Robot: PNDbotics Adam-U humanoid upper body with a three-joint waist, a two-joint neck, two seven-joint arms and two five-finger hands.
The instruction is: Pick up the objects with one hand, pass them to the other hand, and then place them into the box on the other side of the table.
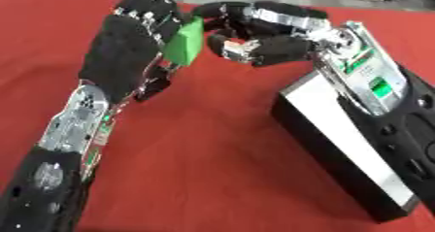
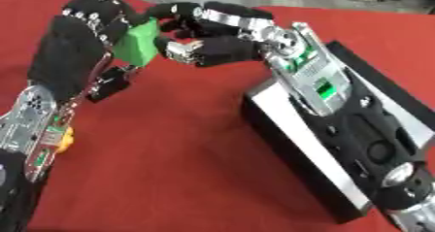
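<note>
Two hands meet above the red cloth table (image 1: 212, 143), so I judge the hand-over step to be in progress. My left hand (image 1: 127, 46) has its fingers curled round the flat green block (image 1: 184, 41), which sits upright against its palm side, held clear of the cloth. My right hand (image 1: 263, 32) faces it, fingers partly curled; its fingertips (image 1: 234, 49) are at the block's edge, but I cannot tell whether they grip it yet. Directly beneath my right forearm lies the black rectangular box with pale lining (image 1: 336, 129), the destination. A small orange item (image 2: 64, 138) shows beside my left forearm. Next, I expect to need the right hand closed on the block, then the left fingers released, before lowering toward the box.
</note>
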